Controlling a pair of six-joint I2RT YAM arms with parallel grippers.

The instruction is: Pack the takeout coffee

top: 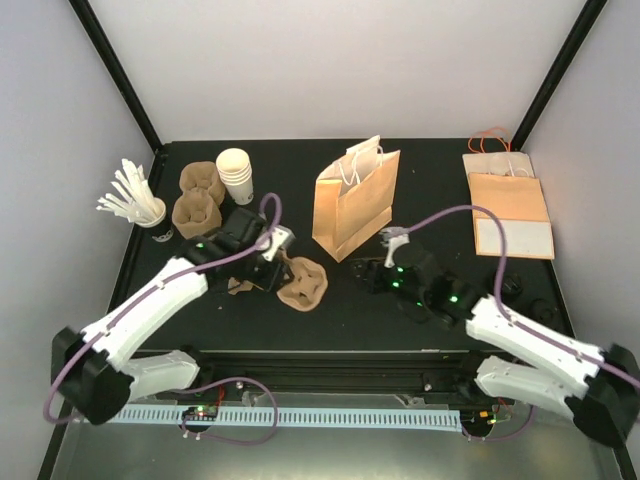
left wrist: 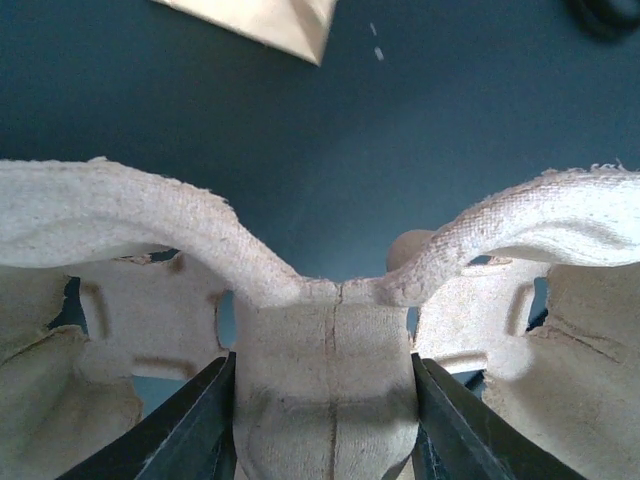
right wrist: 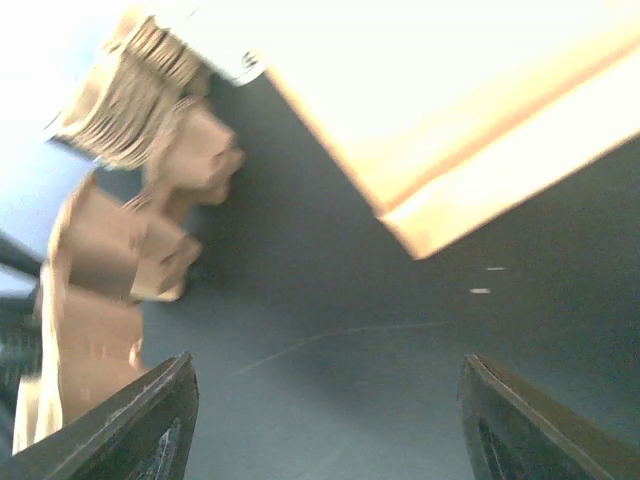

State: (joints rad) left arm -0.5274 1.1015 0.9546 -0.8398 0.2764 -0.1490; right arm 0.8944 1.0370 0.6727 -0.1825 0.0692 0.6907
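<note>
Looking down from above, we see the left gripper [top: 282,265] pinching a brown pulp cup carrier [top: 305,283] near the middle of the black table [top: 440,180]. The left wrist view shows its two dark fingers [left wrist: 185,435] pressed against either side of the carrier's central ridge, with the cup wells spreading out to both sides. The right gripper [top: 370,272] is raised well above the table just in front of the upright brown paper bag [top: 355,205]. Its jaws are spread wide with only bare tabletop between them. That bag stands open at the top, its white handles raised, just right of the held carrier. At the back left we find a stack of more pulp carriers [top: 197,198]. Lidless white cups [top: 236,176] are stacked just beside it, and a dark cup of white stirrers [top: 140,208] stands near the left wall. Flat folded bags [top: 510,212] lie at the back right. As for the takeout coffee, we cannot pick it out with any certainty in these views, so we cannot say where it stands.
</note>
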